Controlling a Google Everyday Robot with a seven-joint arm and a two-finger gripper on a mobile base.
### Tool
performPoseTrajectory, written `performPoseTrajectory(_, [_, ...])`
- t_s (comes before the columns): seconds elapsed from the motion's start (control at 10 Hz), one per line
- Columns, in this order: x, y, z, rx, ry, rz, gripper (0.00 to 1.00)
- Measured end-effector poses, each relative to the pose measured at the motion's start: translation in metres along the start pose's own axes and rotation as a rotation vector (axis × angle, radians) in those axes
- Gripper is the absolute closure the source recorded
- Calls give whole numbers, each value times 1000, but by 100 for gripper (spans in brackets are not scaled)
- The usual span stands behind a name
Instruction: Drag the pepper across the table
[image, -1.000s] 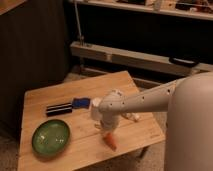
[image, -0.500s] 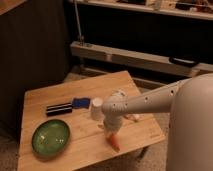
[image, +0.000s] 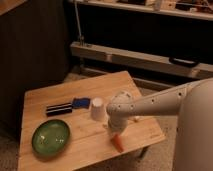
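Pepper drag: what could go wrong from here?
1. The pepper lies near the front edge of the table; pulled further that way, it could fall off.
2. The end effector sits just above the pepper, close to the white cup; a sideways sweep might topple it.

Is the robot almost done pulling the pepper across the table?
Partly. The pepper already lies near the table's front edge, away from the cup. In hand: the gripper sits right above the pepper. Left: some table remains for more dragging.
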Motion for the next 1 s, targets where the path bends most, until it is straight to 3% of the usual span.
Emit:
performPoseTrajectory(0.5, [7, -16, 6, -12, 7, 68, 100])
performPoseTrajectory(1.0, [12, -27, 2, -6, -10, 124, 100])
